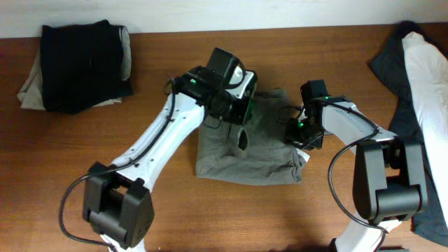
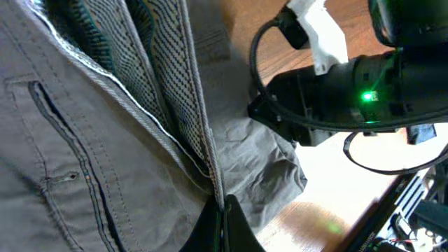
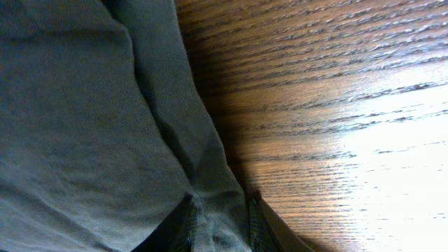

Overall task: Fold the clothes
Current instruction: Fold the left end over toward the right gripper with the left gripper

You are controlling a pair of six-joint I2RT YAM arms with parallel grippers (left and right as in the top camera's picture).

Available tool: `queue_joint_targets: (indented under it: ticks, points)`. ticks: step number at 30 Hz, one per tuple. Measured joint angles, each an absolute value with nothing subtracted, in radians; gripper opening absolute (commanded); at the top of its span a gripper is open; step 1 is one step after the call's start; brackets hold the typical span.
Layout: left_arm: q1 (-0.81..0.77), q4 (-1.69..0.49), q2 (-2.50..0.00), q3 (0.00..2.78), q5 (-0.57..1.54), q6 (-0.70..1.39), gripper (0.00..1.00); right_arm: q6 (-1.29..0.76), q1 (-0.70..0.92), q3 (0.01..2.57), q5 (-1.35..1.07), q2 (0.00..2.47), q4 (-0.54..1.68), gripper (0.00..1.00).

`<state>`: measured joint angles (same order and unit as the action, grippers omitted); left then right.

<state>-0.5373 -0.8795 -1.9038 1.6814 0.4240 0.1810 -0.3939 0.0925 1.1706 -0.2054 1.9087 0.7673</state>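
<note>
Grey garment (image 1: 245, 157), widest across table, pinched by left gripper (image 2: 221, 213), right gripper (image 3: 220, 224)

Left end effector (image 1: 241, 134) and right end effector (image 1: 298, 134) sit over the grey garment (image 1: 262, 161).

Robot lab: left arm (image 1: 157, 136), right arm (image 1: 350, 122) at wooden table (image 1: 224, 217), plain white wall (image 1: 210, 14)

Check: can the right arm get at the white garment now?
Probably not yet: the right gripper seems pinched on the edge of the shorts. The white garment lies uncovered on that arm's side with nothing between, so after letting go the way looks free.
</note>
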Motion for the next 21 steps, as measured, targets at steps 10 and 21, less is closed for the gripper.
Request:
queue_joint_targets:
  ticks: [10,21]
  points:
    - [-0.559,-0.810,-1.907,1.731,0.495,0.181,0.01,-0.410,0.093,1.171,-0.218,1.912,0.751,0.30]
    - [-0.646,-0.805,-1.945,1.732,0.413,0.184,0.11,-0.418,0.093,1.172,-0.231,1.913,0.749,0.32]
